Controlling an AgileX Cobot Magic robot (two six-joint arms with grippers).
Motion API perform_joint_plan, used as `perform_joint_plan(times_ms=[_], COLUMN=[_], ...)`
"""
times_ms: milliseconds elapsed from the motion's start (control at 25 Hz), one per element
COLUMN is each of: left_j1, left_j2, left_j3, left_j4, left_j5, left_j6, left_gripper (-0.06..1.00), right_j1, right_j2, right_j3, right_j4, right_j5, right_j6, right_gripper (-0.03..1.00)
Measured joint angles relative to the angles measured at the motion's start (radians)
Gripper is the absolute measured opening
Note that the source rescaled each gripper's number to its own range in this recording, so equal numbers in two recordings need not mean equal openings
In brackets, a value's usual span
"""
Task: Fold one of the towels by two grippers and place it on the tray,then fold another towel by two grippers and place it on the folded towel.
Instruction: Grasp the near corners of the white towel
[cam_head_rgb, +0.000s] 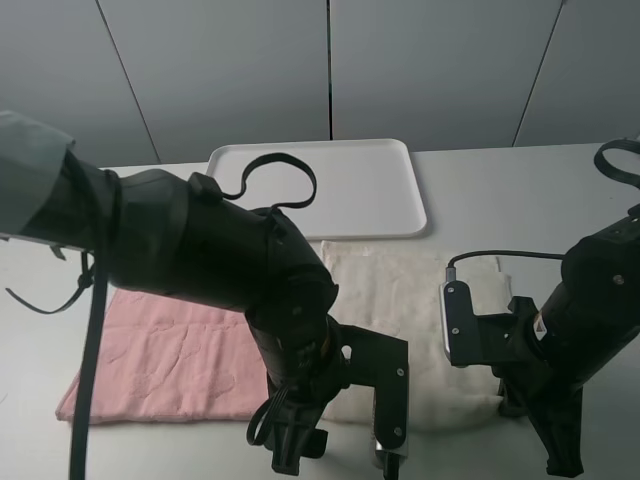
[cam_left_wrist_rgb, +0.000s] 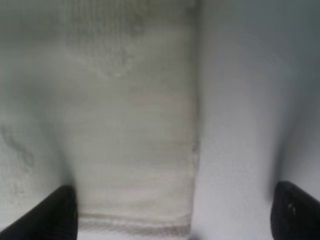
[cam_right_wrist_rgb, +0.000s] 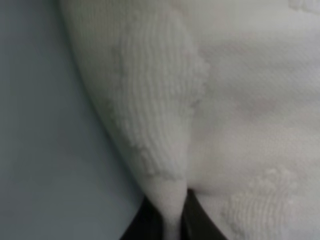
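A white towel (cam_head_rgb: 400, 290) lies flat in the middle of the table, with a pink towel (cam_head_rgb: 170, 360) flat to its left. The white tray (cam_head_rgb: 350, 190) stands behind them with nothing on it. My left gripper (cam_head_rgb: 388, 455) is at the white towel's front left corner. In the left wrist view it (cam_left_wrist_rgb: 172, 215) is open, its dark fingertips (cam_left_wrist_rgb: 50, 212) on either side of the towel's (cam_left_wrist_rgb: 135, 125) edge. My right gripper (cam_head_rgb: 562, 462) is at the towel's front right. In the right wrist view it (cam_right_wrist_rgb: 170, 217) is shut on a raised pinch of the white towel (cam_right_wrist_rgb: 160, 110).
The grey table (cam_head_rgb: 520, 200) runs to a grey panelled wall behind. The left arm's bulk and its loose black cables (cam_head_rgb: 280, 170) hang over the pink towel and the tray's front edge. The pink towel's right edge sits beside the white towel.
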Motion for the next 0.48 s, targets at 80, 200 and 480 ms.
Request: perform_joint_plan(times_ms=[80, 200, 480], left_j1=[-0.002, -0.002, -0.004], left_j2=[0.012, 0.021, 0.022], left_j3=[-0.002, -0.011, -0.013], left_j4=[0.000, 0.000, 0.006], left_j5=[0.000, 0.000, -0.004], left_j6=[0.002, 0.002, 0.002], left_gripper=[0.99, 0.99, 0.84], right_j1=[0.000, 0.000, 0.000], right_j2=[0.000, 0.000, 0.000], right_j3=[0.000, 0.000, -0.001], right_j4=[0.002, 0.002, 0.006], right_j5=[0.002, 0.003, 0.007], right_j6=[0.000, 0.000, 0.000], right_gripper=[0.01, 0.01, 0.01])
